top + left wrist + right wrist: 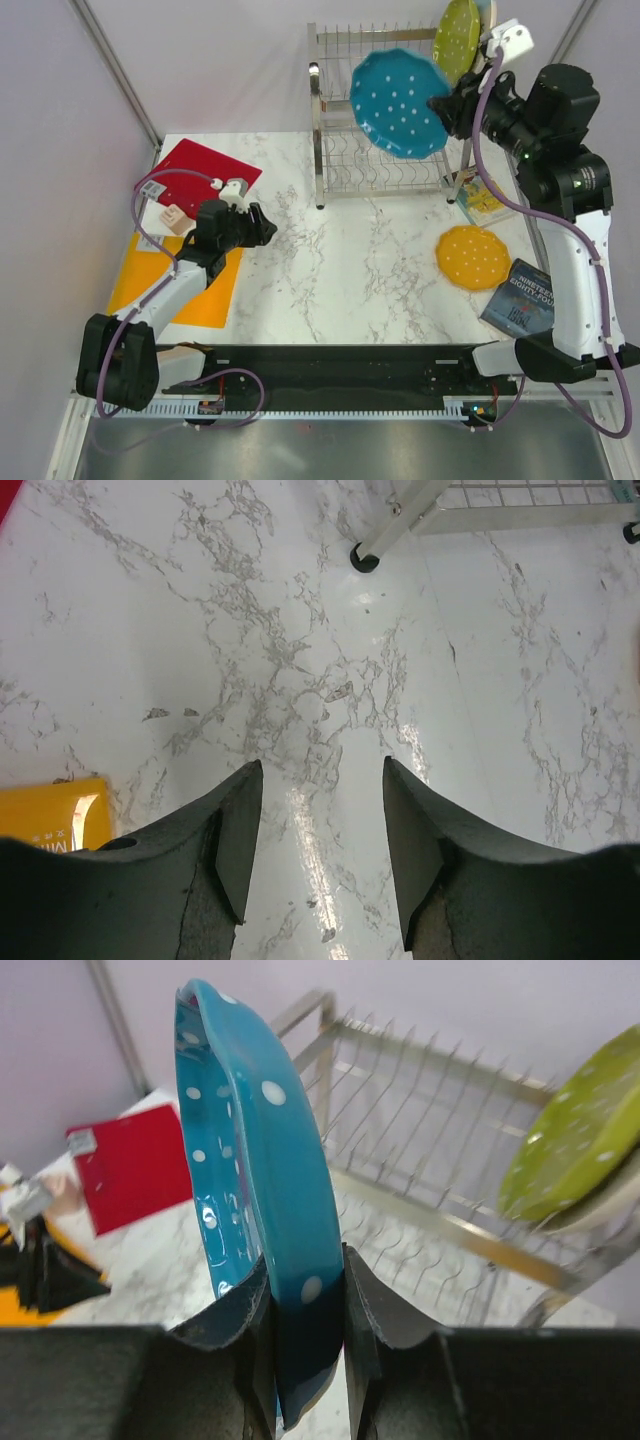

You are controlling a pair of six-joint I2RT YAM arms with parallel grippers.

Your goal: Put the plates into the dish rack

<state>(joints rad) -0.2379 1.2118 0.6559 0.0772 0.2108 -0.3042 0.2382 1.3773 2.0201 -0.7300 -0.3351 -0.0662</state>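
My right gripper is shut on the rim of the blue dotted plate and holds it on edge in the air in front of the dish rack's upper tier. In the right wrist view the plate stands upright between my fingers, with the rack behind it. The lime-green plate stands in the rack's top right, with a pale plate rim behind it. The orange dotted plate lies flat on the table at the right. My left gripper is open and empty over bare marble.
A red square board and an orange mat lie at the left, with a small beige object between them. A dark book and a booklet lie at the right. A rack foot shows ahead of my left gripper.
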